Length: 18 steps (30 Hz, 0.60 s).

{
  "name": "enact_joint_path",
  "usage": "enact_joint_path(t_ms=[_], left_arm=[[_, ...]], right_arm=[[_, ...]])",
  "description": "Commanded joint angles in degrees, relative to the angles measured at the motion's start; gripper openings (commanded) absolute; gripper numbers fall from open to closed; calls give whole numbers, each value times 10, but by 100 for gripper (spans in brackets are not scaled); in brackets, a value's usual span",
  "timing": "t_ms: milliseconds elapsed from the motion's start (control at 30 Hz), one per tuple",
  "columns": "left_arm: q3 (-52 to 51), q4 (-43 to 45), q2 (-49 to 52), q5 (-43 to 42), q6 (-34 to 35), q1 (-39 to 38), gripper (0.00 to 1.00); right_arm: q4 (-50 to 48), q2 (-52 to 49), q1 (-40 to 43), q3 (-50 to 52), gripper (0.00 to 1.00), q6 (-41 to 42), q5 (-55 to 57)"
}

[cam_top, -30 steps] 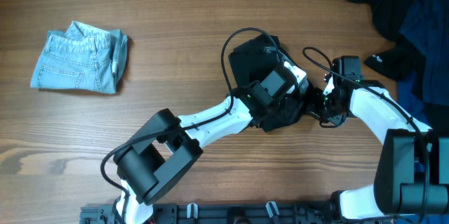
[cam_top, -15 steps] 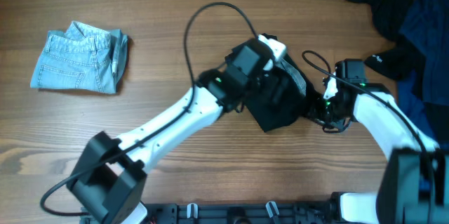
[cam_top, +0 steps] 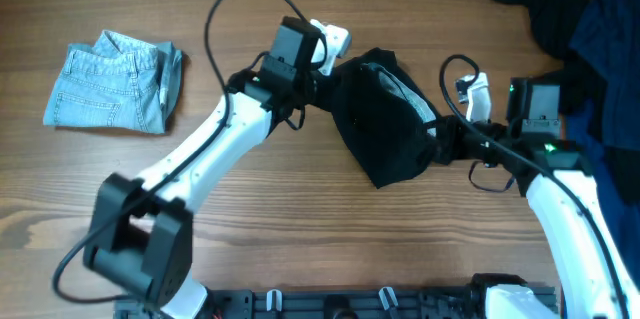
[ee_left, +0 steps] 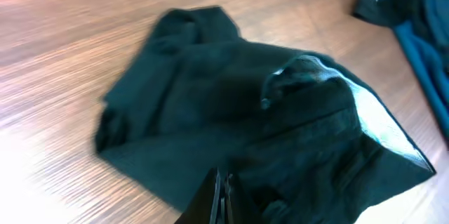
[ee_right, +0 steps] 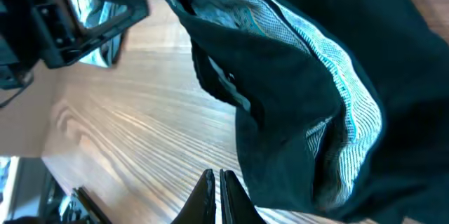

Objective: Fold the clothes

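The left hand (cam_top: 327, 77) has its fingers pressed together, empty, above the 10 o'clock edge of the shorts (cam_top: 382, 134). Its wrist view shows the two fingers (ee_left: 209, 203) closed to a thin line with black cloth bunched below them. The right hand (cam_top: 442, 145) is empty above the 3 o'clock edge of the same garment, its fingers (ee_right: 202, 199) nearly touching, with fabric below them. Between the two hands the shorts form a crumpled black mass a little right of the middle of the tabletop (cam_top: 320, 229), narrowing to a point toward 6 o'clock. The waistband gapes toward 1 o'clock, showing the pale lining (cam_top: 405, 92). Whether the lower point touches the wood cannot be told. Well apart at 9 o'clock lies a folded light-blue denim garment (cam_top: 115, 84). In the 1 o'clock corner sits a heap of black and deep-blue garments (cam_top: 560, 19) with a small white logo (cam_top: 534, 84).
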State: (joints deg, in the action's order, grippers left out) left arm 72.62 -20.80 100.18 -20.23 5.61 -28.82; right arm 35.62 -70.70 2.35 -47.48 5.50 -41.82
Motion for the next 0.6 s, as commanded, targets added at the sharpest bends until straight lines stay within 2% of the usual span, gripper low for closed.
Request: enact_joint_path(t_ms=[0, 167, 233, 400, 500, 567], left_arm=[[9, 52, 57, -88, -35, 1, 4], [9, 154, 96, -86, -22, 0, 4], [9, 216, 113, -52, 53, 0, 5], [9, 335, 173, -52, 145, -1, 9], [9, 369, 220, -52, 175, -1, 10], [9, 360, 232, -54, 175, 7, 11]], right_arm=[[-37, -74, 1, 13, 4, -25, -24], [-80, -209, 1, 13, 5, 29, 59], [-95, -257, 1, 13, 4, 53, 106], [-95, -277, 1, 13, 4, 69, 141], [-87, -277, 1, 13, 5, 87, 175], [-86, -277, 1, 13, 5, 86, 175]])
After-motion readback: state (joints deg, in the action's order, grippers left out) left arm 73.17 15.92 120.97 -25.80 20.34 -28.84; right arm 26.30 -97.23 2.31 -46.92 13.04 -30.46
